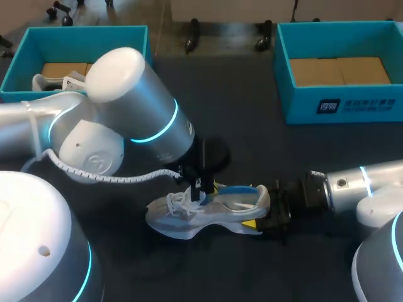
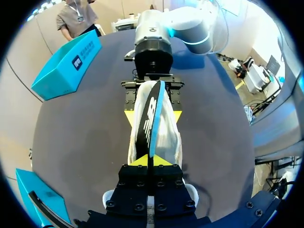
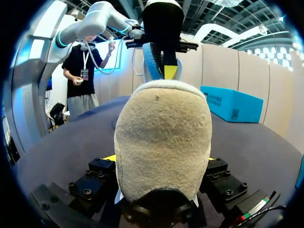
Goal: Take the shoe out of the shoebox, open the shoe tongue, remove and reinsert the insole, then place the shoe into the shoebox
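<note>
A white and grey sneaker [image 1: 189, 220] lies on its sole in the middle of the dark table. My left gripper [image 1: 200, 190] hangs over the shoe's opening, shut on the blue insole [image 1: 242, 190], which rises out of the shoe. In the left wrist view its yellow tips [image 2: 152, 160] pinch the insole [image 2: 154, 118] edge-on above the shoe [image 2: 166, 137]. My right gripper [image 1: 267, 217] is shut on the shoe's heel. In the right wrist view the beige heel [image 3: 161, 137] fills the space between its fingers [image 3: 110, 157], with the insole [image 3: 151, 59] beyond.
A teal shoebox [image 1: 19, 60] at the back left holds another white shoe [image 1: 47, 82]. A second teal shoebox [image 1: 352, 104] stands at the back right, showing only its cardboard floor. Bare dark tabletop lies between the boxes and the shoe.
</note>
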`<action>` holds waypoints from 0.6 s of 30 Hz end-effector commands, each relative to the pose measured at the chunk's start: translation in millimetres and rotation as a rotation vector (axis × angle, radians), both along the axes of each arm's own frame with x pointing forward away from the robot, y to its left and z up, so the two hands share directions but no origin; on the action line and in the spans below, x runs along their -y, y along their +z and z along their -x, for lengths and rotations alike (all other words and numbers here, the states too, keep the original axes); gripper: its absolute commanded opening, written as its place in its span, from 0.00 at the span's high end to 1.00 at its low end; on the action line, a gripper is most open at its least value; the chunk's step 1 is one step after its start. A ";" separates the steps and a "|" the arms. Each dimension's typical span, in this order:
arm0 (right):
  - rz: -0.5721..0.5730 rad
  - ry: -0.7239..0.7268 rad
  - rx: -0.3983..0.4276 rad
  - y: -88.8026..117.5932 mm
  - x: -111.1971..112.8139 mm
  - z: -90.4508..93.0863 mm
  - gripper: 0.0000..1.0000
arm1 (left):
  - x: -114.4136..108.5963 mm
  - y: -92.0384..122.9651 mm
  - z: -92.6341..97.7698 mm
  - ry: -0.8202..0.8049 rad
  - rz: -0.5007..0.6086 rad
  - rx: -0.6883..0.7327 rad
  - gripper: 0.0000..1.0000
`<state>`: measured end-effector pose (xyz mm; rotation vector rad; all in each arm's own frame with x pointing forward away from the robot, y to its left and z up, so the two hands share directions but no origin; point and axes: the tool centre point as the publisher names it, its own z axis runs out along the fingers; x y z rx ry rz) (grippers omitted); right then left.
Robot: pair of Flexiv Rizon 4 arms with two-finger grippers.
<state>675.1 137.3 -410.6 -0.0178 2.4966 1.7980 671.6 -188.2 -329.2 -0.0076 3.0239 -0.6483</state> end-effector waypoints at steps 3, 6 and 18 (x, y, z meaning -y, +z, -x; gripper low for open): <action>0.005 0.001 -0.001 -3.3 -2.5 0.2 1.00 | 8.0 1.8 0.9 0.057 -0.007 0.031 1.00; 0.005 0.001 -0.001 -3.3 -2.5 0.2 1.00 | 11.4 2.6 -3.8 0.094 0.002 0.032 1.00; 0.005 0.001 -0.001 -3.3 -2.5 0.2 1.00 | 35.2 11.5 -6.7 0.145 0.031 0.072 1.00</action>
